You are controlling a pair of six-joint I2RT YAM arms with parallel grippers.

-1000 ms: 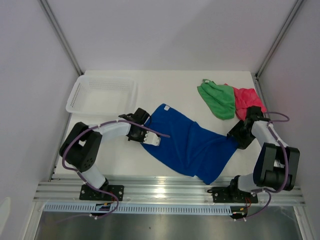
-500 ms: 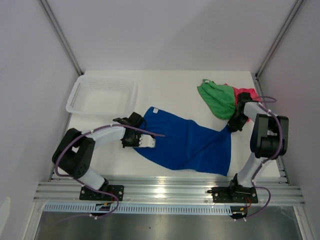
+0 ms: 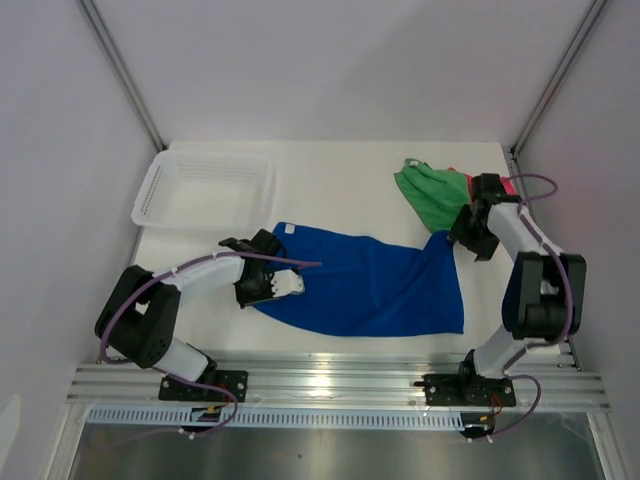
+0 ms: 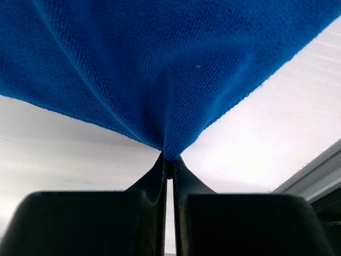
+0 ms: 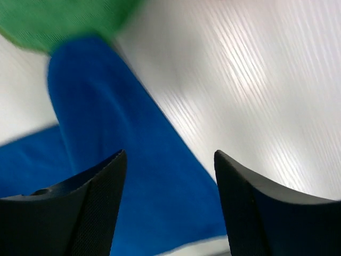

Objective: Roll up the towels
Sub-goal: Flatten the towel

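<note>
left pincer (image 4: 168,160) has its jaws pressed together on a pinched fold at the left edge of the blue towel (image 3: 370,285), just above the table (image 3: 340,190). right pincer (image 5: 169,154) has its jaws wide apart with nothing between them, positioned over the far right corner of the blue towel. the blue towel lies spread mostly flat along the near edge of the table, between the two arms. the green towel (image 3: 435,195) lies bunched toward the far right corner, and its near edge meets the blue corner. the pink-red towel (image 3: 510,186) shows beside it, mostly hidden by the right arm. a white mesh basket (image 3: 150,195) sits at the far left corner.
</note>
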